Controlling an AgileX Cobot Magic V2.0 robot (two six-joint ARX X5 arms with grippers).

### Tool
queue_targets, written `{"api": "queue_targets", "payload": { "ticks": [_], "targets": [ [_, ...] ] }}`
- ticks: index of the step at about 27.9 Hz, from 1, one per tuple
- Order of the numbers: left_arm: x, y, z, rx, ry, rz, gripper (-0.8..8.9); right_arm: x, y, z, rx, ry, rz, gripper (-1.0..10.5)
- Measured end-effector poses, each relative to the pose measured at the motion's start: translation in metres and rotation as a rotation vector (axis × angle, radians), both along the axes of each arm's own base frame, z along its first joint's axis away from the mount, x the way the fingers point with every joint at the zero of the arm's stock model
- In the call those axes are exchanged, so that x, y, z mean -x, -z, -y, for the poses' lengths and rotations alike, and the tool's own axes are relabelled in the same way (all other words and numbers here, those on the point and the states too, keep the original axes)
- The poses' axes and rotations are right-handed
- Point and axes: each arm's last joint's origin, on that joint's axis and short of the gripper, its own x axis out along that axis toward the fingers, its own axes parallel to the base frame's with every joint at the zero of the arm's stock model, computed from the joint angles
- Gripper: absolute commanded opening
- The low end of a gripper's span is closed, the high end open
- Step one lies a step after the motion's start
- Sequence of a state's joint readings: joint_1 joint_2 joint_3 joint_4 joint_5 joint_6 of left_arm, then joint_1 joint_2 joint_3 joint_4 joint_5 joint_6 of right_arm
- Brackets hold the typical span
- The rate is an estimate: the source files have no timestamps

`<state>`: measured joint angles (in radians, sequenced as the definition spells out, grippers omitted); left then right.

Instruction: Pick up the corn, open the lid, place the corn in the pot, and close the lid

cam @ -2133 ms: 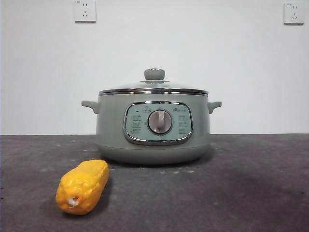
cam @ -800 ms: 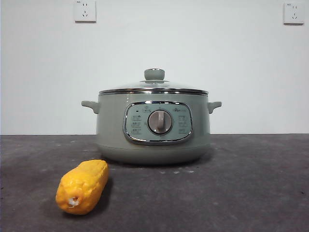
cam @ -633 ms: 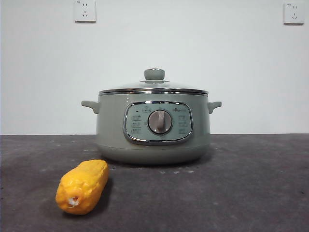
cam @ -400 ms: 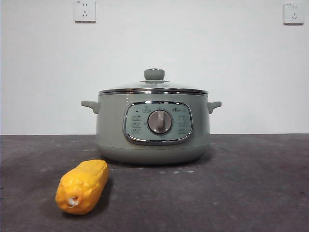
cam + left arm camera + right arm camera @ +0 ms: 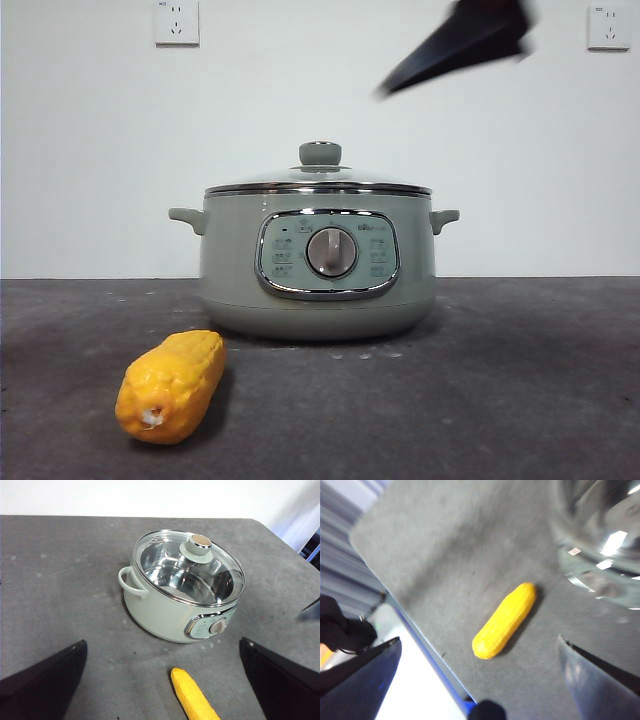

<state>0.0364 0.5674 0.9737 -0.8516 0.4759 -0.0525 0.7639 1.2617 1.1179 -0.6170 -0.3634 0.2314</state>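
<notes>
- One corn [image 5: 170, 387] lies on the table.
- One pot [image 5: 317, 262] stands on the table. It is green.
- One lid [image 5: 319, 180] sits on the pot, with one green knob [image 5: 320, 154] on top.
- Two small handles stick out of the pot, one on each side [image 5: 186, 218] [image 5: 444, 219].
- One round silver dial [image 5: 331, 251] is on the front of the pot.
- Two wall sockets are up on the white wall, one at each top corner [image 5: 176, 22] [image 5: 608, 26].
- One dark table [image 5: 500, 400] holds it all.
- One black arm tip [image 5: 460, 42] shows up high, blurry.
</notes>
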Motion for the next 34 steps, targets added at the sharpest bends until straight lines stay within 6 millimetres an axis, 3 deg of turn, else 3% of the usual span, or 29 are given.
{"api": "queue_targets", "payload": {
  "ticks": [5,10,17,20,25,27,34],
  "targets": [
    [-0.004,0.001,0.000,0.000,-0.002,-0.018,6.29,-0.002,0.041,-0.055,0.153,0.004,-0.058,6.0],
    [-0.011,0.001,0.000,0.000,-0.002,-0.024,6.29,-0.009,0.072,-0.094,0.273,0.022,-0.080,6.0],
    [-0.011,0.001,0.000,-0.001,-0.002,-0.015,6.29,-0.023,0.100,-0.125,0.376,0.078,-0.097,5.9],
    [-0.011,0.001,0.000,-0.001,-0.002,-0.015,6.29,-0.028,0.122,-0.133,0.427,0.107,-0.131,5.9],
    [-0.011,0.000,0.000,-0.001,-0.002,-0.013,6.29,-0.031,0.148,-0.137,0.493,0.114,-0.165,3.1],
    [-0.011,0.000,0.000,-0.001,-0.002,-0.013,6.29,-0.029,0.147,-0.139,0.485,0.106,-0.159,0.2],
    [-0.011,0.000,0.000,-0.001,-0.002,-0.013,6.29,-0.019,0.140,-0.143,0.486,0.033,-0.116,-0.1]
  ]
}}
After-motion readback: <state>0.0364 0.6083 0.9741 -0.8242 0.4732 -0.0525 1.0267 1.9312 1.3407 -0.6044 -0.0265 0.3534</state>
